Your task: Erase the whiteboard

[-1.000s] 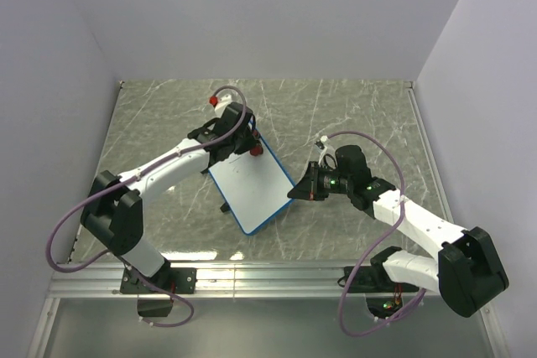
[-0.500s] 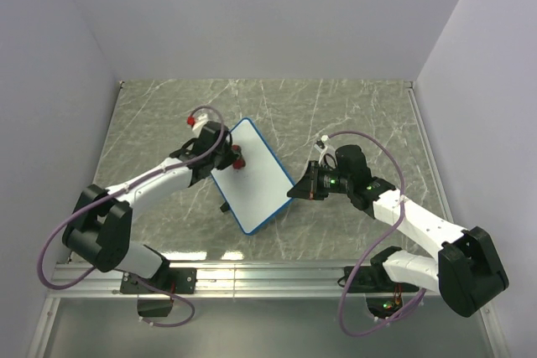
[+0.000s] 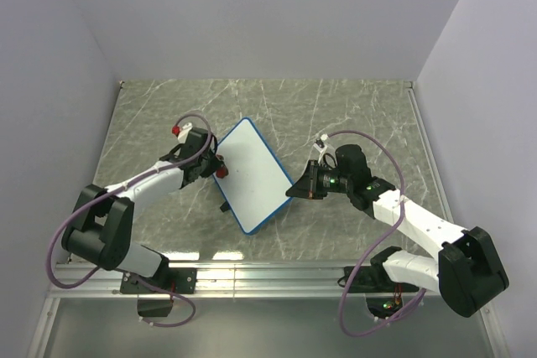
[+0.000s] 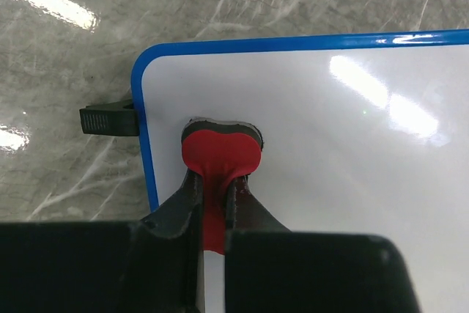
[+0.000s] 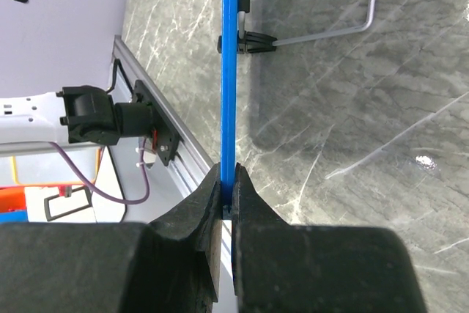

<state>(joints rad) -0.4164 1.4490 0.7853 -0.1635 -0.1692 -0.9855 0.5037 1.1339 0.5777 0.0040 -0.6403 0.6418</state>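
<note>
Whiteboard (image 3: 250,175) edge pinched by right hand (image 5: 228,182) — left hand (image 4: 213,187) clamps red eraser (image 4: 221,149).

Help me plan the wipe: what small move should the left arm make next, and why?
Probably slide the eraser inward across the whiteboard, away from the blue rim. The left gripper holds it pressed near a corner, so going further outward would run off the board. The right gripper clamps the board's edge, steadying it.

One whiteboard (image 3: 252,175), one red eraser (image 4: 221,153), two claws (image 4: 212,190) (image 5: 228,190), one table (image 3: 352,115).
</note>
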